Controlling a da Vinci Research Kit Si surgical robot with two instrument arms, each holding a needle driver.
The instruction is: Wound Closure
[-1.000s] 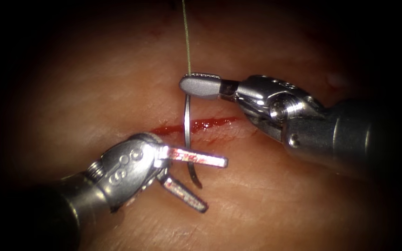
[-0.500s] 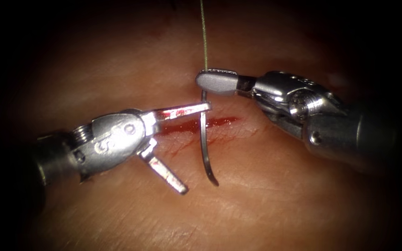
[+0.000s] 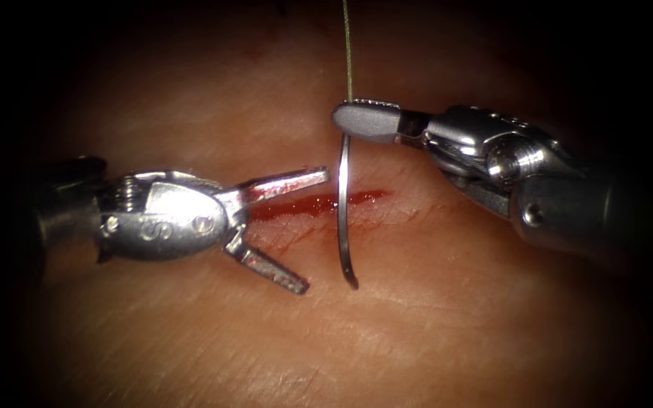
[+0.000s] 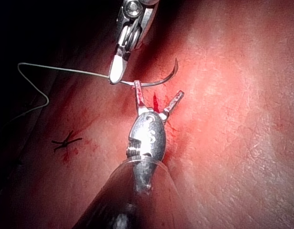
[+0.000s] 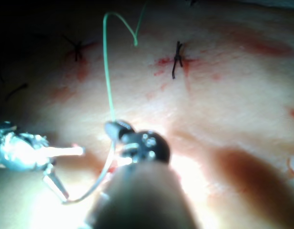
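Observation:
My right tool (image 3: 343, 121) is shut on the curved needle (image 3: 344, 219) near its thread end. The needle hangs free above the tissue (image 3: 432, 325), crossing the red cut (image 3: 319, 202), with its point low near the surface. Green thread (image 3: 348, 45) runs up from the jaws. My left tool (image 3: 310, 230) stands open just left of the needle, red-stained and holding nothing. In the left wrist view its open jaws (image 4: 158, 93) sit below the needle (image 4: 158, 82), which the right tool (image 4: 116, 74) grips. The right wrist view shows the right tool (image 5: 119, 129), needle (image 5: 96, 183) and thread (image 5: 106, 67).
Red fluid fills the cut. Dark knotted stitches sit on the tissue farther off: a stitch (image 4: 65, 141) in the left wrist view and two stitches (image 5: 177, 59) (image 5: 77, 47) in the right wrist view. The thread (image 4: 56, 69) loops slack away from the needle.
The left tool's open jaws straddled the needle, then drew back to the left and now stand apart from it. The right tool carried the needle to the right and slightly up.

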